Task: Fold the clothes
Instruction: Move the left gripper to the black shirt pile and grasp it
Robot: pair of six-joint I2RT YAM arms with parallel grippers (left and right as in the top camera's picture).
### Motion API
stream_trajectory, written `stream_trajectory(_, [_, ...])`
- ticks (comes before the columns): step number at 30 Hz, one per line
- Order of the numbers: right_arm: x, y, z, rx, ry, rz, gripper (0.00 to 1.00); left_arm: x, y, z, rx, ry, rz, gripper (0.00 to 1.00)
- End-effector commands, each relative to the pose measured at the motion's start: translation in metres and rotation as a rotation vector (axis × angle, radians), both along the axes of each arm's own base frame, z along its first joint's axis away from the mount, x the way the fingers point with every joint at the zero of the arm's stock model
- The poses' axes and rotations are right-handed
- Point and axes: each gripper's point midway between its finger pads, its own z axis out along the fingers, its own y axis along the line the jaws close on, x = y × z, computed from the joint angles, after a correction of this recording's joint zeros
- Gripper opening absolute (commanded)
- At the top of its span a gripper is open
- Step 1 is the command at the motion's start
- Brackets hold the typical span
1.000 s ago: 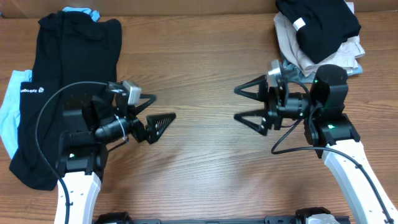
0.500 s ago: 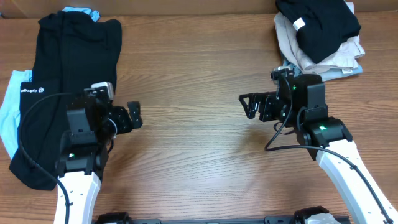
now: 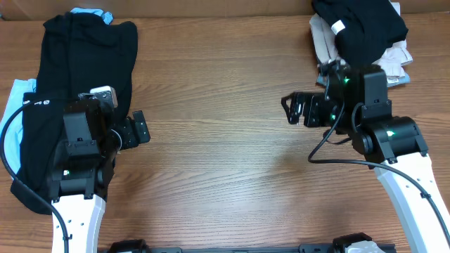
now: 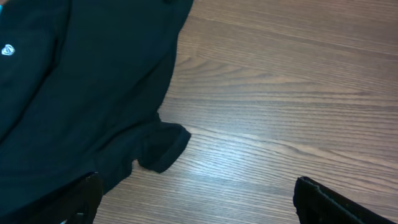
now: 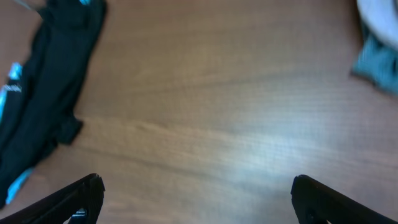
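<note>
Black shirt point(image 3: 77, 70) runs far-to-near | my left gripper point(image 3: 138, 131), jaws spread, just beside its right edge | my right gripper point(image 3: 294, 110), spread, well apart from it

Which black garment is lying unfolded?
The black shirt at left, spread long; the other black garment, white-tagged, sits folded on the right pile.

Left arm point(image 3: 77, 200) angled forward with white forearm and black wrist, left gripper point(image 3: 138, 129) aimed toward the middle, jaws wide apart, right arm point(image 3: 402, 179) mirrored opposite, right gripper point(image 3: 292, 109) facing inward, jaws equally spread
</note>
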Motion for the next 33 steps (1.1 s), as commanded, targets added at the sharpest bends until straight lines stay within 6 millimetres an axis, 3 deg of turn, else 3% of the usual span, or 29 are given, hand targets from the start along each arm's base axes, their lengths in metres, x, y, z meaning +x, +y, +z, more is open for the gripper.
stream_trajectory(1, [0.002, 0.007, 0.009, 0.056, 0.002, -0.009, 1.00, 0.003, 0.012, 0.006, 0.060, -0.006, 0.032, 1.00])
stream_trajectory(8, [0.002, 0.011, 0.010, 0.072, 0.004, 0.004, 1.00, 0.037, -0.002, 0.002, 0.007, -0.059, -0.050, 1.00])
stream_trajectory(11, [0.000, 0.010, 0.005, 0.066, 0.023, 0.003, 1.00, 0.048, -0.003, -0.011, 0.049, -0.036, -0.109, 0.86])
stream_trajectory(16, [0.001, 0.010, -0.009, 0.056, 0.066, 0.000, 0.96, 0.056, 0.003, -0.058, 0.062, 0.103, -0.101, 0.70])
stream_trajectory(18, [0.004, 0.010, -0.016, 0.052, 0.084, -0.001, 0.92, 0.055, 0.003, -0.079, 0.055, 0.168, -0.106, 0.55])
stream_trajectory(20, [0.007, 0.011, -0.023, 0.049, 0.106, -0.001, 0.86, 0.055, 0.003, -0.095, 0.049, 0.218, -0.107, 0.45])
stream_trajectory(25, [0.010, 0.017, -0.042, 0.059, 0.170, 0.016, 0.85, 0.056, 0.007, -0.128, 0.054, 0.302, -0.098, 0.44])
stream_trajectory(28, [0.012, 0.019, -0.053, 0.060, 0.203, 0.021, 0.85, 0.053, 0.013, -0.146, 0.076, 0.360, -0.079, 0.56])
stream_trajectory(33, [0.015, 0.020, -0.063, 0.055, 0.233, 0.020, 0.86, 0.048, 0.017, -0.171, 0.091, 0.435, -0.068, 0.65])
